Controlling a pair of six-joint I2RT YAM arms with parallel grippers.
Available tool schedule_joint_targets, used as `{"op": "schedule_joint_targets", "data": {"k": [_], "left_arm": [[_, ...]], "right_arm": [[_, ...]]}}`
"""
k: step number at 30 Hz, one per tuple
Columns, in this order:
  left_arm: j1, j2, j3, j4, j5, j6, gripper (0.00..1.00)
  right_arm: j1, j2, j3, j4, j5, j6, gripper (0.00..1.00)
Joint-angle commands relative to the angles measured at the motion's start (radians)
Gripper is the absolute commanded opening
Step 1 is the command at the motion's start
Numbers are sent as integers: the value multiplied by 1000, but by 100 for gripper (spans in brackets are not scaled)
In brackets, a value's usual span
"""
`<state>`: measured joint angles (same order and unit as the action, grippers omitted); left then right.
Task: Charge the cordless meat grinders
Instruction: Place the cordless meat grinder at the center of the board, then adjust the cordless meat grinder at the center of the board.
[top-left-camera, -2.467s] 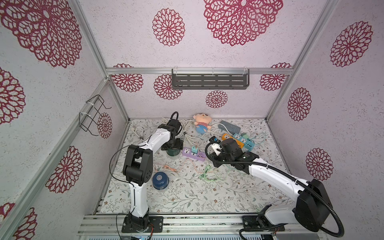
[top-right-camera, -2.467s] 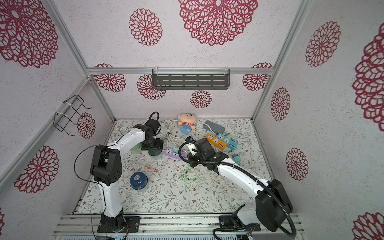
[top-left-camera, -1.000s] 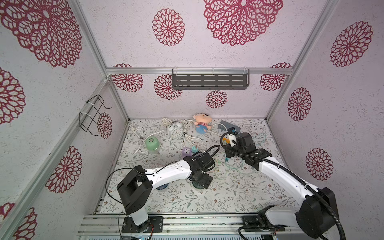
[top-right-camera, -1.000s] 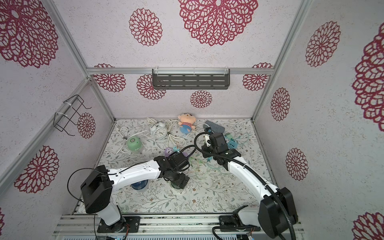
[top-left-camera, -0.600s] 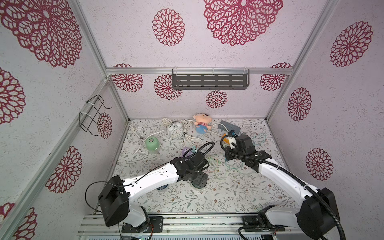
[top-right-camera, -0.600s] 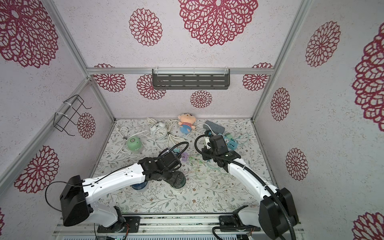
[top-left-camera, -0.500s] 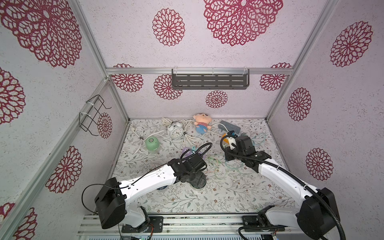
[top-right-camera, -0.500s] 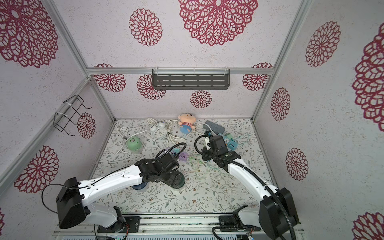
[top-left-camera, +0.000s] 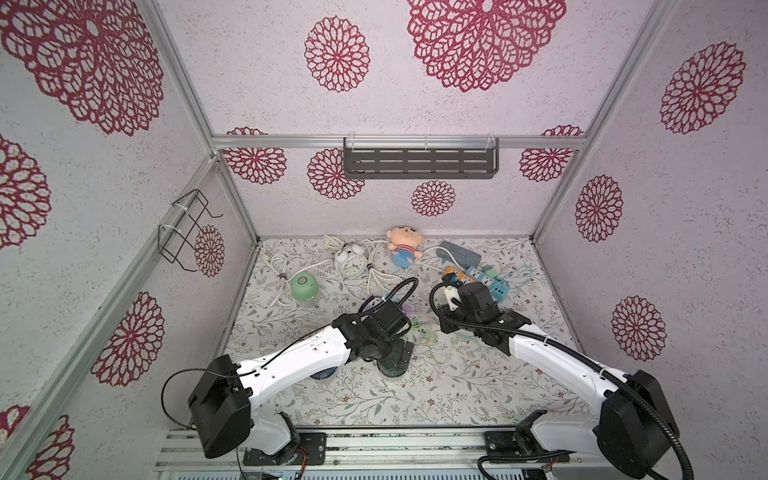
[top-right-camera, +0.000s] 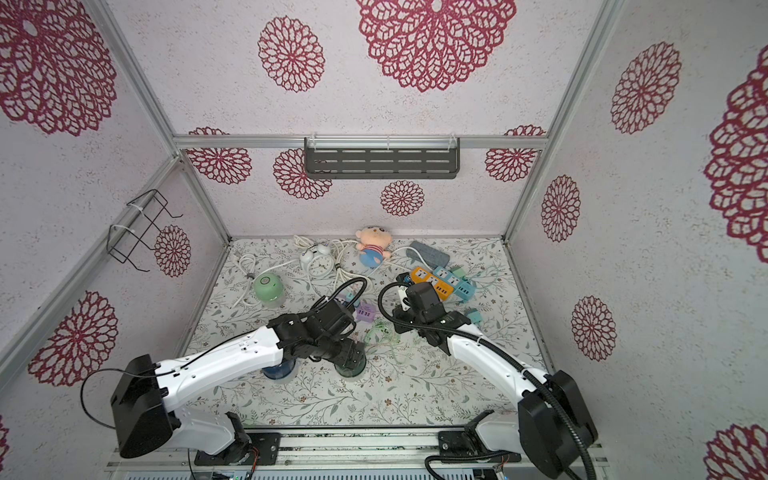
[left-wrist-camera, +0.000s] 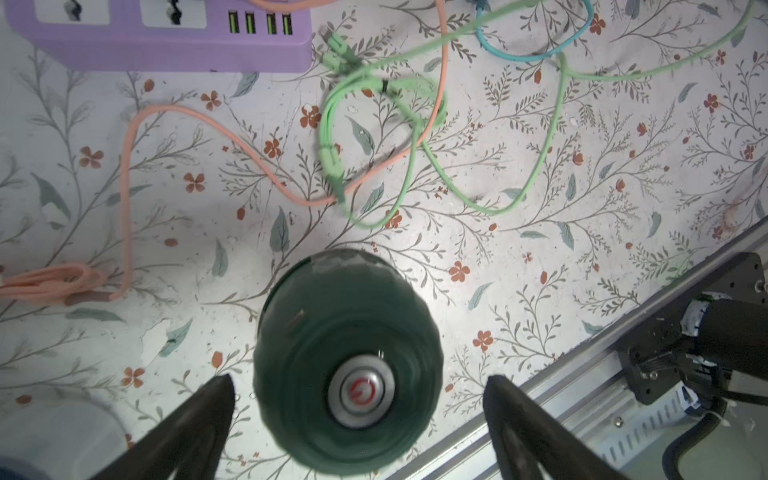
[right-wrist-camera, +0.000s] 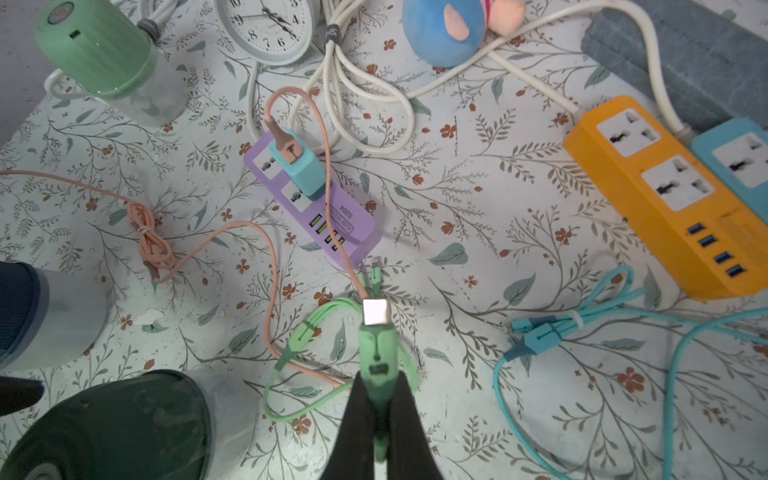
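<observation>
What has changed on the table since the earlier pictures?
The left gripper carried the dark green grinder from farther back and left to the front centre and let go; its jaws stand open around it. The right gripper, shut on the green cable plug, shifted slightly right. Navy grinder and alarm clock stayed.

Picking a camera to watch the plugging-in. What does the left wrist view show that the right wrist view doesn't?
Left wrist only: the red power mark on the dark green grinder, and the metal rail. Right wrist only: the right claw shut on a green plug, the clock, the orange power strip. Both: that grinder, the purple power strip, the pink cable.
</observation>
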<state>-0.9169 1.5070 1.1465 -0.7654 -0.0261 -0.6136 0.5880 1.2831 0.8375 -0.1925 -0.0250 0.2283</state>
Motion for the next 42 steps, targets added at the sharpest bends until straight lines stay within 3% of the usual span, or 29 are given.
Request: {"op": "schedule_joint_targets", "data": {"k": [1,11,13,17,20,31,42], "left_arm": [[12,80,47,29,27,10,97],[1,166,87,291,254,35,97],[0,172,109,261,213,36,97],[-23,238,254,-60,-100,21,97],[-53,282,310,-195,-200,-8,97],[-135,242,219,-223,-239,-123,97],[-115,65,8,-257,-241,-149,97]], "right_arm": [[-2,-27,-11,27,48,32,0],[-36,-60,-56,29,94,43,0],[-41,-64,-64,32,91,45,0],[-45,-68,-79,50,79,49,0],[-46,-66,-88,68,68,52,0],[-47,-63,-108,94,23,49,0],[-46,-59,-130,116,-5,55,0]]}}
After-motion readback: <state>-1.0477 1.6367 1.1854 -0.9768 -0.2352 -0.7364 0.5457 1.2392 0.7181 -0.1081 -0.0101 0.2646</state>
